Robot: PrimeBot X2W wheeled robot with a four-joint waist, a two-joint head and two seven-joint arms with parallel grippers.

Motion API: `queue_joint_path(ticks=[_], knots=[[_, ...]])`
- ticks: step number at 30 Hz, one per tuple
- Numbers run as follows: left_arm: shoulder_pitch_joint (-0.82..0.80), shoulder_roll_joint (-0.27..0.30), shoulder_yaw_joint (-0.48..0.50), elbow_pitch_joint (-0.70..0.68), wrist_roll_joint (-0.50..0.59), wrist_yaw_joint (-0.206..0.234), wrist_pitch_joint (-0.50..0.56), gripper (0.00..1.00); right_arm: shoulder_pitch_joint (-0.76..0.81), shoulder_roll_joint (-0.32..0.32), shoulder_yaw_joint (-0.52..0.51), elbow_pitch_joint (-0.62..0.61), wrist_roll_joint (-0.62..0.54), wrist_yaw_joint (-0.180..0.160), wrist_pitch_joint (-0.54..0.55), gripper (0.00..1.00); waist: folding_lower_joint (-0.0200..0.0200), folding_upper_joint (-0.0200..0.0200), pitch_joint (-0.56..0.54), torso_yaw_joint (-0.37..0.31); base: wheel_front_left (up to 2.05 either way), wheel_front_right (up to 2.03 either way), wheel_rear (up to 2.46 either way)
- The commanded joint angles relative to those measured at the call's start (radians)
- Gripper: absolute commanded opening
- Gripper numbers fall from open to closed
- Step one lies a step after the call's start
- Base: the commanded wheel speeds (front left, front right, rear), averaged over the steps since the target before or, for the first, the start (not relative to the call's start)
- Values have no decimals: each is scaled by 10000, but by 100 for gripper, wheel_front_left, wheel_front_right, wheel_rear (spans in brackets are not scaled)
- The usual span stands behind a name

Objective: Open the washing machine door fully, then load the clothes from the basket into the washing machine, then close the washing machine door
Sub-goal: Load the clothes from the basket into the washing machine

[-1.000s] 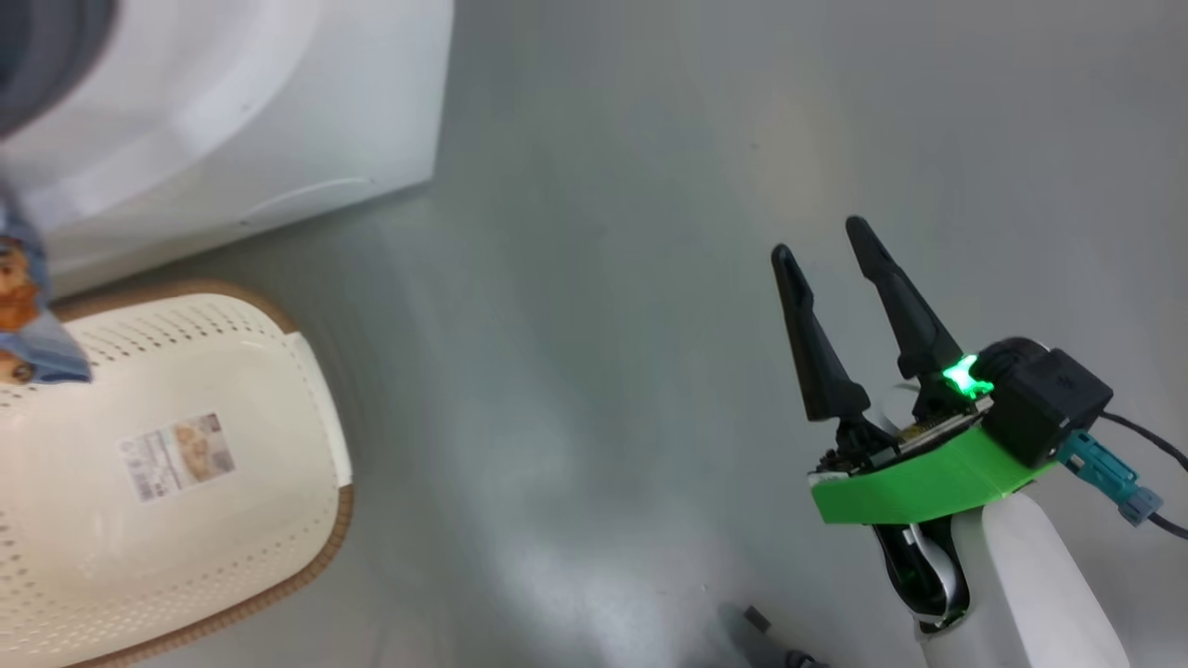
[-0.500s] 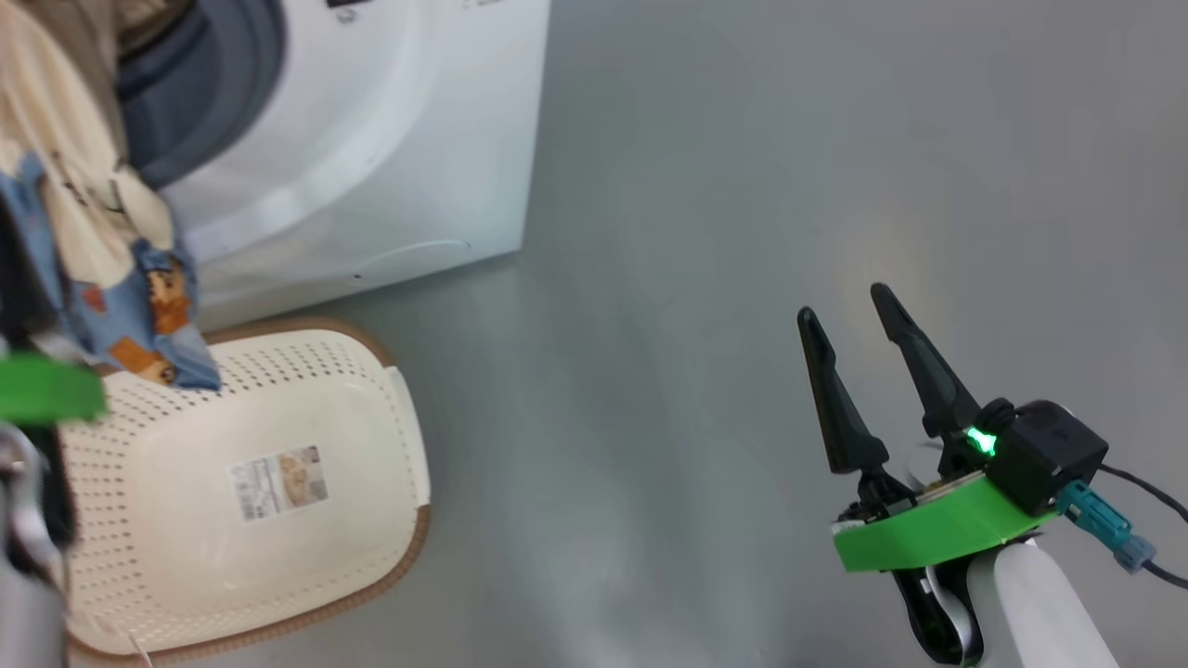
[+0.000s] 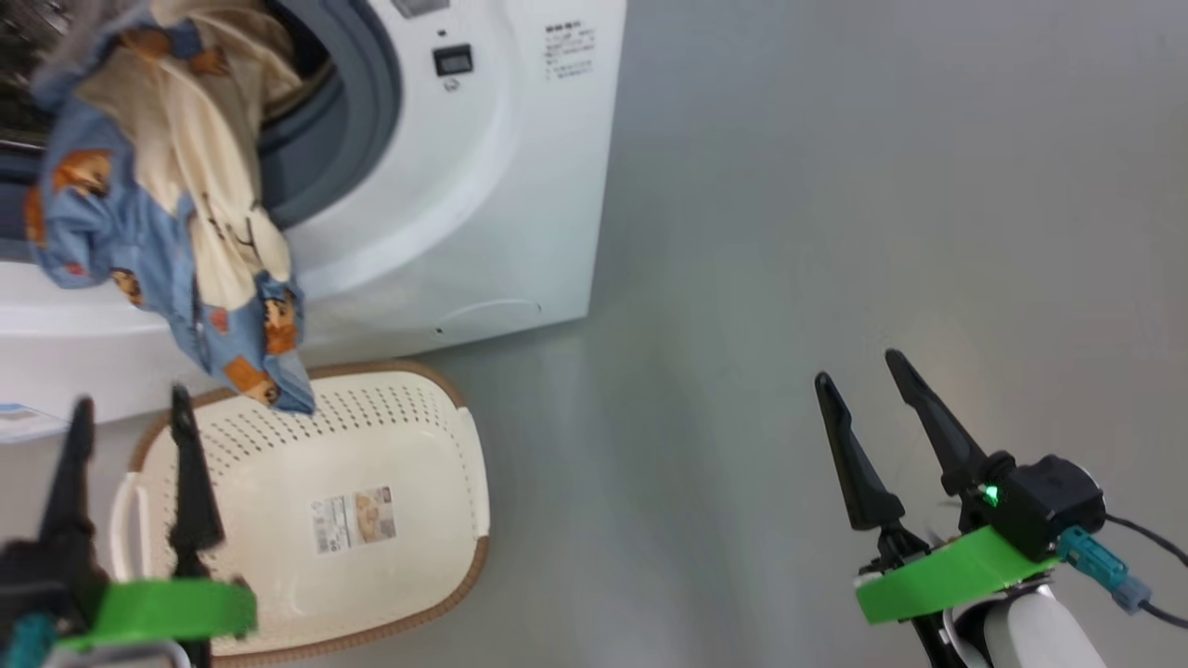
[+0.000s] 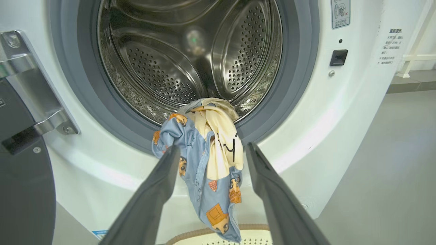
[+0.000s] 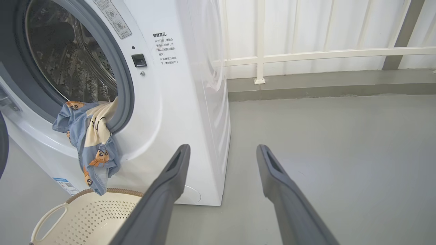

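Observation:
The washing machine stands at the upper left with its steel drum showing. The washing machine door is swung out at the left on its metal hinge. The clothes, blue printed and cream cloth, hang from the drum mouth over the grey gasket, and their tail dangles above the basket. The clothes are free of both grippers. My left gripper is open, low over the basket's left end. My right gripper is open above bare floor.
The basket sits on the floor against the machine's front, with a paper label on its bottom. A blue sticker marks the machine's lower corner. Behind stand a white railing and a low curb. Grey floor spreads right of the machine.
The head camera has swung, bringing the drum mouth and the whole basket into view. My left gripper now shows open below the hanging clothes. The right gripper stays open.

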Motion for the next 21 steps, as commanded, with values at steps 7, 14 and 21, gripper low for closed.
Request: queue_joint_path(ticks=[7, 14, 21], knots=[[1322, -65, 12, -573, 11, 265, 11, 100, 833, -138, -84, -140, -290, 16, -120, 100, 0, 0, -1253, 546, 0, 0, 0], [1858, -330, -348, -454, -72, 222, -44, 100, 1316, -99, -228, -280, -460, 16, -1, 100, 0, 0, -1720, 829, 0, 0, 0], [1946, -439, -447, -323, -174, 161, -101, 100, 1474, -59, -229, -503, -514, 16, 157, 100, 0, 0, -1852, 912, 0, 0, 0]])
